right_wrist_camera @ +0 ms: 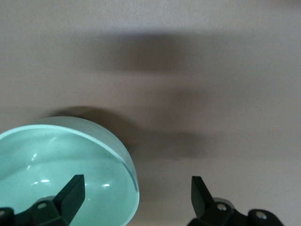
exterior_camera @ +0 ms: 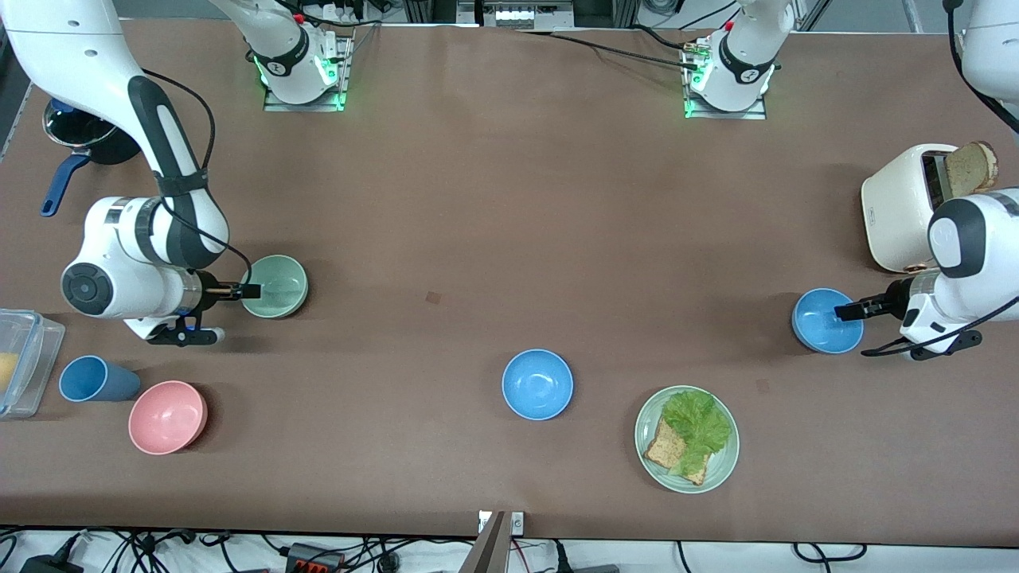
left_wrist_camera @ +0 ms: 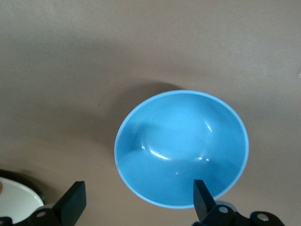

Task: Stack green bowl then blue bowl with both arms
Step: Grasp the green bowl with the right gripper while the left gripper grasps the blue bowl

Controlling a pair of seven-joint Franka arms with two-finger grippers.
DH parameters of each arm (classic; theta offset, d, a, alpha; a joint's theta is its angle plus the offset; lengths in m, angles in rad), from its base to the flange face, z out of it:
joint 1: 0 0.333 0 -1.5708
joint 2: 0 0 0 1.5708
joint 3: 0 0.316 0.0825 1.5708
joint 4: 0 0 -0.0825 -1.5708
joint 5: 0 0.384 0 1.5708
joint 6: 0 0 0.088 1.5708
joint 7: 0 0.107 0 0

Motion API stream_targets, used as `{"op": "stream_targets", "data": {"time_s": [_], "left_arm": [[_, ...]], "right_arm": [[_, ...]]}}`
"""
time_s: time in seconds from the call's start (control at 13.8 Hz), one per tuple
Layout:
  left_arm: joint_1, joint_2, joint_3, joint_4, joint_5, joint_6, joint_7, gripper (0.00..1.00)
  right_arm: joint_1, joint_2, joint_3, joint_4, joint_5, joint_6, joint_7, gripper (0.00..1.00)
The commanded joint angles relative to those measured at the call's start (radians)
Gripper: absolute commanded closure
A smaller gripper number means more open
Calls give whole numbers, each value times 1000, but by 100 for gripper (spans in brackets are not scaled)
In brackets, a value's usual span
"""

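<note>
Both arms are lowered, wrists bent down toward the table. Left gripper (exterior_camera: pixel 845 311) and right gripper (exterior_camera: pixel 248 291) are each held with fingers spread wide.

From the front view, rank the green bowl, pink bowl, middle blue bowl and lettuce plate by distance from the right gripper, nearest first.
Measured from the open right gripper:
1. Green bowl: directly under the fingertips, at the right arm's end of the table.
2. Pink bowl: nearer the front camera, beside the blue cup.
3. Middle blue bowl: mid-table.
4. Lettuce plate: toward the left arm's end.
</note>
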Motion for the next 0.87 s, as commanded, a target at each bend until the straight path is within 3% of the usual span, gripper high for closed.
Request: {"op": "stream_targets", "data": {"time_s": [0.0, 0.07, 0.36, 0.51, 0.58, 0.65, 0.79], "left_arm": [[9, 13, -8, 11, 23, 3, 6, 0], [9, 15, -8, 8, 23, 15, 8, 0], [13, 50, -6, 5, 25, 70, 11, 0], [16, 62, -8, 5, 34, 84, 21, 3], [21, 69, -8, 5, 37, 97, 37, 5], [24, 72, -8, 5, 37, 99, 51, 9], [24, 69, -8, 5, 39, 98, 86, 26]], "right_arm": [[3, -10, 8, -33, 2, 19, 17, 6], [4, -10, 8, -37, 2, 19, 17, 22], [21, -10, 8, -51, 2, 13, 17, 64], [26, -8, 8, -50, 2, 13, 16, 94], [30, -10, 10, -44, 2, 6, 11, 100], [36, -14, 25, -37, 2, 3, 16, 100], [38, -16, 74, 1, 4, 3, 4, 100]]}}
